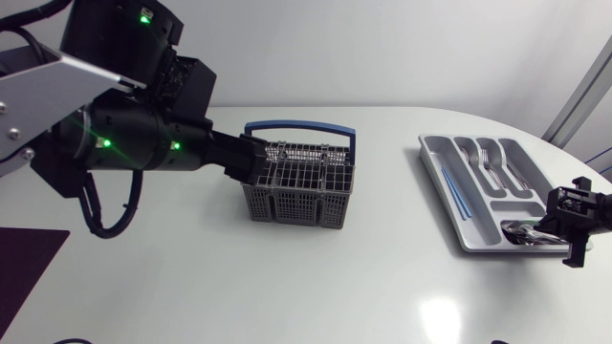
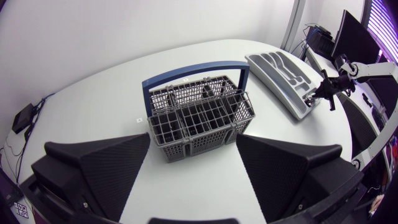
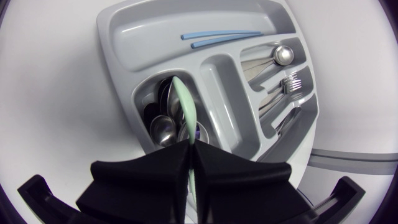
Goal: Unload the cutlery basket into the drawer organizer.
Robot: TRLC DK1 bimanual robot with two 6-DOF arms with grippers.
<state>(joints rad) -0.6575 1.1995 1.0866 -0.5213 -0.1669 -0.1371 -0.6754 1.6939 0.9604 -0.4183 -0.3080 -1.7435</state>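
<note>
A grey wire cutlery basket [image 1: 301, 186] with a blue handle [image 2: 193, 68] stands mid-table; no cutlery shows in its compartments [image 2: 199, 121]. My left gripper [image 1: 256, 161] sits just left of the basket, and in the left wrist view it [image 2: 193, 138] is open, with its fingers wide apart before the basket. The grey drawer organizer [image 1: 427, 145] lies at the right. My right gripper [image 1: 547, 227] hangs over its near end. There it [image 3: 189, 146] is shut on a pale green utensil handle [image 3: 184, 102], above the compartment of spoons [image 3: 163, 127].
The organizer [image 3: 115, 37] also holds blue sticks [image 3: 221, 37] in its long slot and forks [image 3: 289, 84] beside them. My right arm [image 2: 333, 87] shows past the organizer [image 2: 261, 65]. A dark panel [image 1: 29, 268] lies at the table's front left.
</note>
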